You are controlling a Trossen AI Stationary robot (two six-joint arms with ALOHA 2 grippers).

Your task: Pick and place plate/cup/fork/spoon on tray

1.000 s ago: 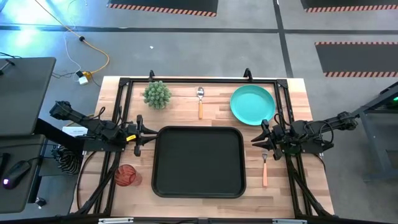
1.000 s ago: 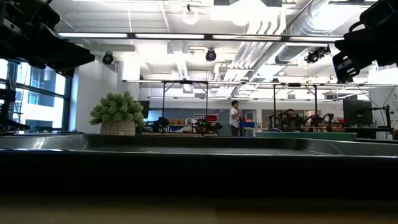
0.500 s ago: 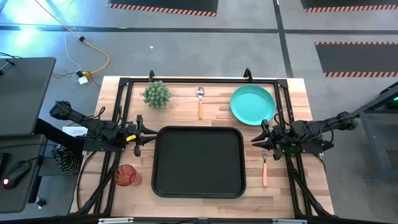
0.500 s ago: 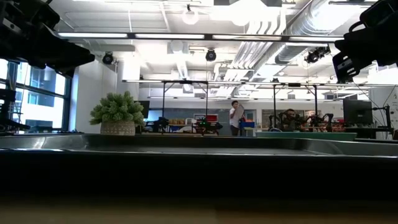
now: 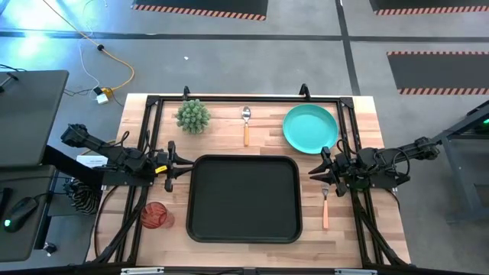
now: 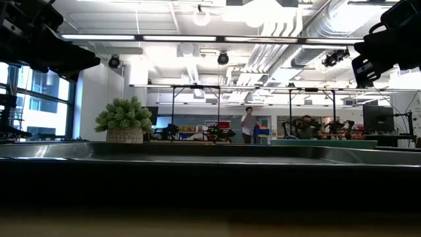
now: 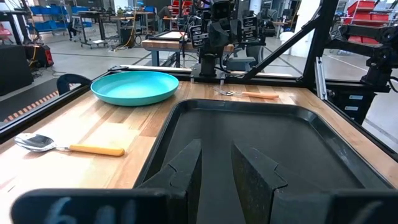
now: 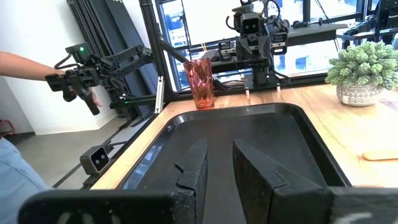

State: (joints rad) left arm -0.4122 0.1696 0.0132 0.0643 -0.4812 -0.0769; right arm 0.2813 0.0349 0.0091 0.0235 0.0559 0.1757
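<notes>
The black tray [image 5: 244, 198] lies in the middle of the table. The teal plate [image 5: 310, 127] rests flat at the far right. The spoon [image 5: 246, 124] lies beyond the tray's far rim. The fork [image 5: 325, 208] lies right of the tray, its tines toward my right gripper. The red cup [image 5: 155, 216] stands upright at the near left. My left gripper [image 5: 174, 165] hovers open at the tray's left rim, pointing level across it. My right gripper [image 5: 317, 173] hovers open at the tray's right rim, facing the left one. Both wrist views show bare tray [image 7: 249, 143] [image 8: 242, 143] between the fingers.
A spiky green plant in a pot [image 5: 193, 115] stands at the far left, near the spoon. A black frame [image 5: 244, 98] runs around the table's far and side edges. In the right wrist view, a person's arm [image 8: 22, 62] reaches in beyond the table's left side.
</notes>
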